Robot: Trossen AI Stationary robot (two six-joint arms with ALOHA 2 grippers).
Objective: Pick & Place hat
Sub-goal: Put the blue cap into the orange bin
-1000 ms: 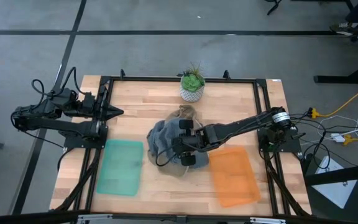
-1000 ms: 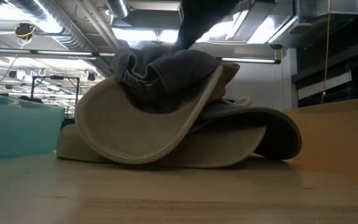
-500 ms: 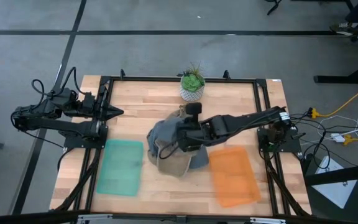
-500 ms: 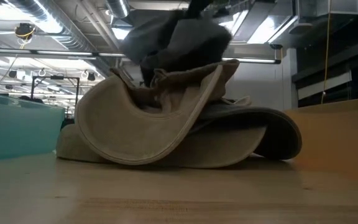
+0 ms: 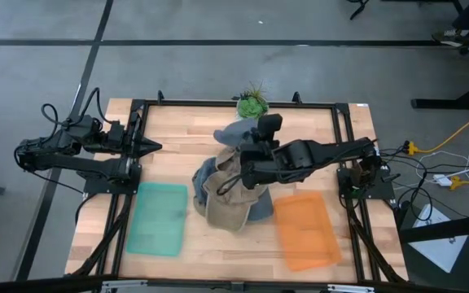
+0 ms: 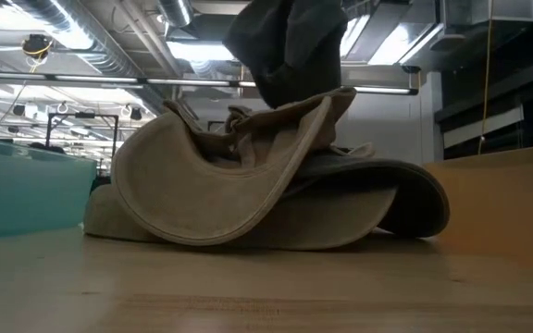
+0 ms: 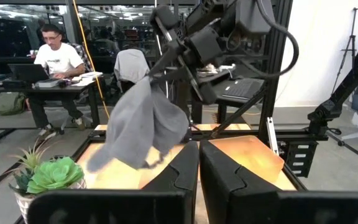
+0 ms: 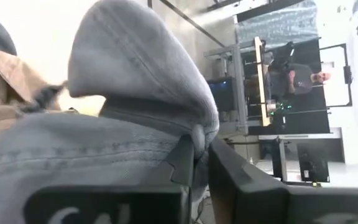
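High view: a wooden worktop (image 5: 187,134) on a grey concrete floor, framed by black rails. Left arm parked at the left edge, left gripper (image 5: 147,147) pointing inward over bare wood, fingers pressed together to a point. Right arm reaching in from the right edge to mid-frame, right gripper (image 5: 247,155) pinching a grey hat (image 5: 236,135) lifted above the pile of hats (image 5: 222,198) at the centre. A potted plant (image 5: 253,103) at the upper middle, partly covered by the raised hat. A teal tray (image 5: 158,218) at lower left, an orange tray (image 5: 306,229) at lower right, the pile between them.

Low view: ceiling lights and ducts behind, not seen from above. A tan hat (image 6: 220,185) tilted up on its brim at the front of the pile, with another brim lying flat beneath it. The grey hat (image 6: 290,46) hanging at the top centre, clear of most of the pile, its lower edge close to the tan crown; touching or not cannot be told.

Left wrist view: an office beyond the worktop, a person (image 7: 55,59) seated at a desk at upper left. The grey hat (image 7: 143,124) dangling from the right gripper (image 7: 166,59), the plant (image 7: 48,176) at lower left.

Right wrist view: grey fabric (image 8: 129,118) filling much of the left half of the frame, bunched between the dark fingers (image 8: 182,163); a second person far off at upper right.
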